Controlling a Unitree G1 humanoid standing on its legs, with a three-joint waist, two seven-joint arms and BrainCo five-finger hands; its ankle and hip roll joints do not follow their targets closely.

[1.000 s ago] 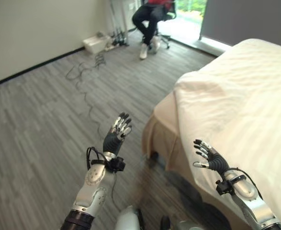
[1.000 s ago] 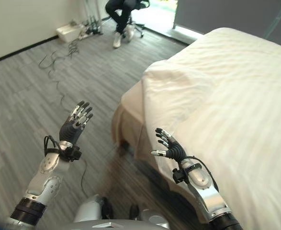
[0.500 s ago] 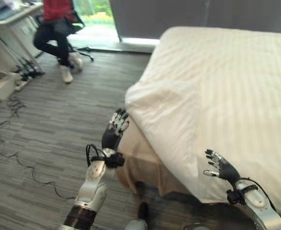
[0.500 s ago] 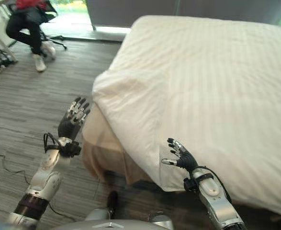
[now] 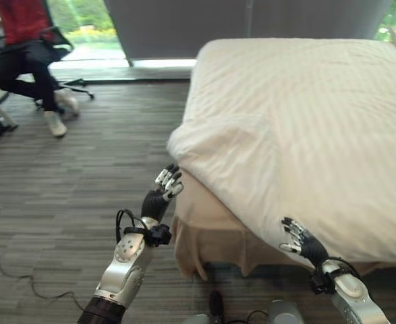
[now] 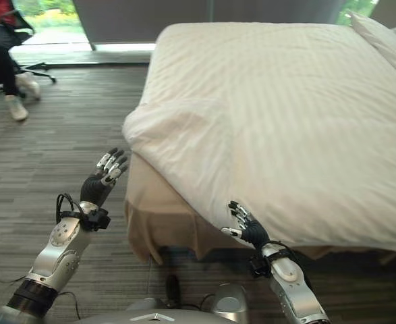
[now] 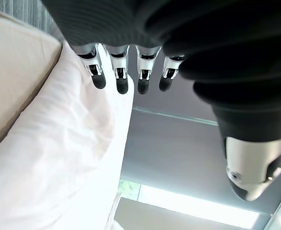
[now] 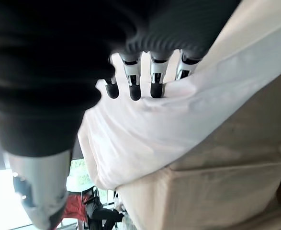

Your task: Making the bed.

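The bed (image 6: 184, 223) stands ahead and to the robot's right, its long axis running left to right toward the pillow (image 6: 386, 37) at the right end, and the white duvet (image 6: 272, 115) lies spread over it with one rumpled corner (image 6: 147, 128) bulging over the near left corner of the mattress, above the beige bed skirt (image 6: 157, 216). The right hand (image 6: 246, 229) is the nearer one: it sits at the duvet's hanging lower edge, fingers (image 8: 133, 88) released and spread, their tips just beside the cloth and possibly brushing it, though contact is hard to judge from here. The left hand (image 6: 103, 179) is raised over the wood floor (image 6: 56, 155), apart from the bed, its fingers (image 7: 121, 84) straight and holding nothing, with the bulging corner lying to its right and slightly ahead. Any tidying move likely turns on that corner, which the left hand would reach by swinging right, while the right hand could pinch the edge where it already is. A person (image 5: 29, 54) sits on a chair across the room
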